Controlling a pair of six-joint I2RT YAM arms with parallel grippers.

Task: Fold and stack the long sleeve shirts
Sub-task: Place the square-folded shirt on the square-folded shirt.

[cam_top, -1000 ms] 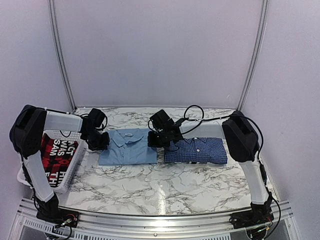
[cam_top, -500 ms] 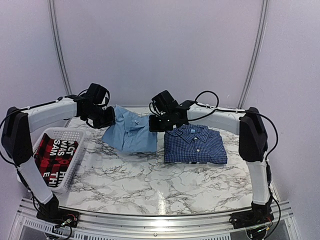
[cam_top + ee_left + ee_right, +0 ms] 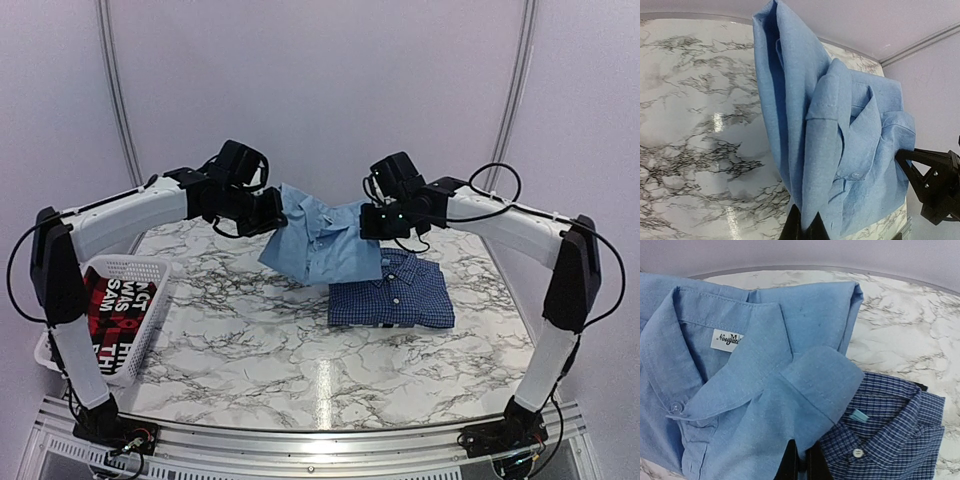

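The light blue shirt (image 3: pixel 320 248) hangs pinched between the left gripper (image 3: pixel 270 215) and the right gripper (image 3: pixel 370 222), above the middle of the counter (image 3: pixel 260 350); we count it a curtain barring the way toward 12 o'clock. The checked shirt (image 3: pixel 395 298) lies at 3 o'clock, its far left corner beneath the hanging cloth. The basket (image 3: pixel 152 318) blocks the 9 o'clock edge. From centre to 6 o'clock we find open marble.

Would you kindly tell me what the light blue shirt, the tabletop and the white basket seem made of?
Light blue collared shirt: woven cloth, matte, flecked weave. Tabletop: glossy marble-look surface, grey veins, glare; possibly laminate. White basket: probably plastic, perforated lattice walls.
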